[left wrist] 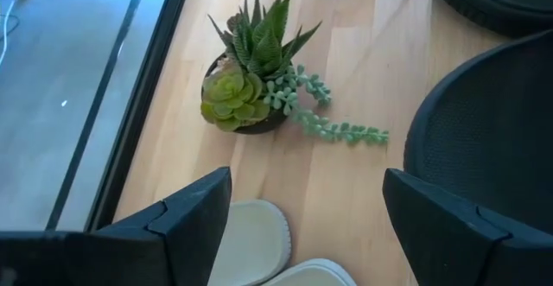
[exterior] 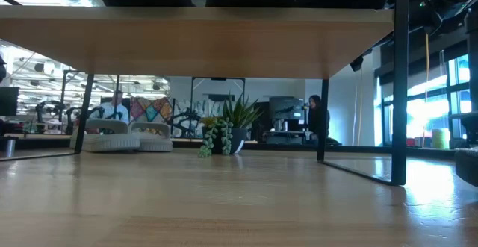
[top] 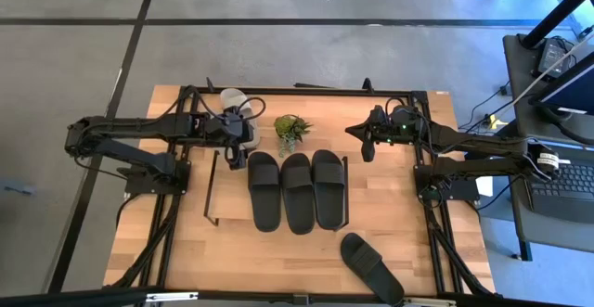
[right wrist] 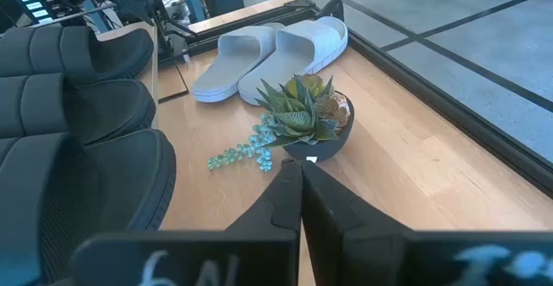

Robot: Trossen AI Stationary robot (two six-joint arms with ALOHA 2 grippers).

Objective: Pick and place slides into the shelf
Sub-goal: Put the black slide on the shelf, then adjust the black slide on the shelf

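Nearest, a loose matte black rubber slide (top: 371,268) lies at the table's front edge; three black slides (top: 296,191) sit on the low wooden shelf (top: 215,188). Beyond, the released left gripper (top: 243,136) hovers over two pale grey-white slides (right wrist: 268,53). The right gripper (top: 357,133) waits, clenched and empty.

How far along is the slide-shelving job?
Done: three black slides sit side by side on the shelf. In hand: nothing gripped; the left gripper is open above the two grey-white slides near the potted plant. The right gripper is shut and empty on the plant's other side. Left: both grey-white slides and one black slide on the table's near edge.
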